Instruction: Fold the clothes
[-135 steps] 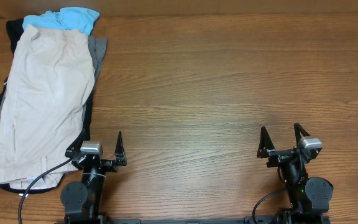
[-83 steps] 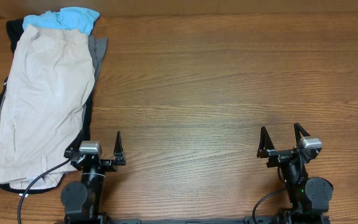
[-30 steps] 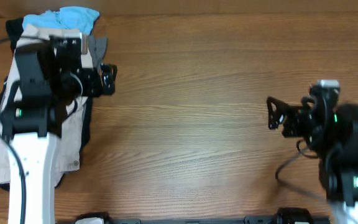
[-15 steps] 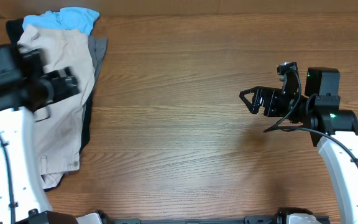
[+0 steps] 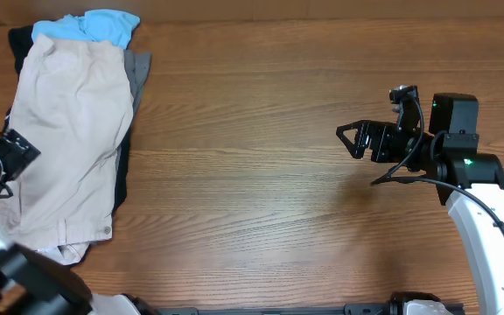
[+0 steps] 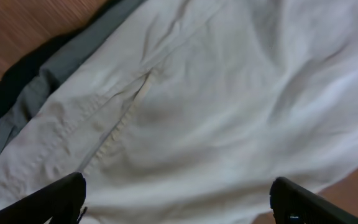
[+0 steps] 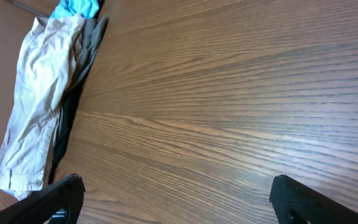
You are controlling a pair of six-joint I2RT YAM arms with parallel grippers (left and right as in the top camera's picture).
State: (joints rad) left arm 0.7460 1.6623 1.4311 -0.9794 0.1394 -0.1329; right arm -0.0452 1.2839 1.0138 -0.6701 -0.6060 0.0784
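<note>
At the near edge of the table (image 5: 252,192), on its left side, the beige shorts (image 5: 64,140) begin with a stitched band that carries 1 small round button (image 5: 108,229). The corner beside it is rumpled. From there the shorts run lengthwise toward the far left corner, lying on top of a pile. The cloth is pale cream and wrinkled, and the left wrist view shows a long stitched seam.

About halfway along the shorts, at their left edge, the left gripper (image 6: 178,186) hangs over the cloth. Its 2 fingers are spread wide with nothing between them. The right gripper (image 5: 348,140) is also released and empty, over bare wood on the right side, well apart from the pile.

A black garment (image 5: 122,179) and a grey garment (image 5: 138,70) show along the right edge beneath the shorts. A light-blue garment (image 5: 103,24) lies at the far end.

0.5 s earlier the left arm lay across the shorts with its gripper over their middle. It has since drawn back to the left edge. The right arm has not moved, and the shorts lie as they did.

The button's face is too small to read.
</note>
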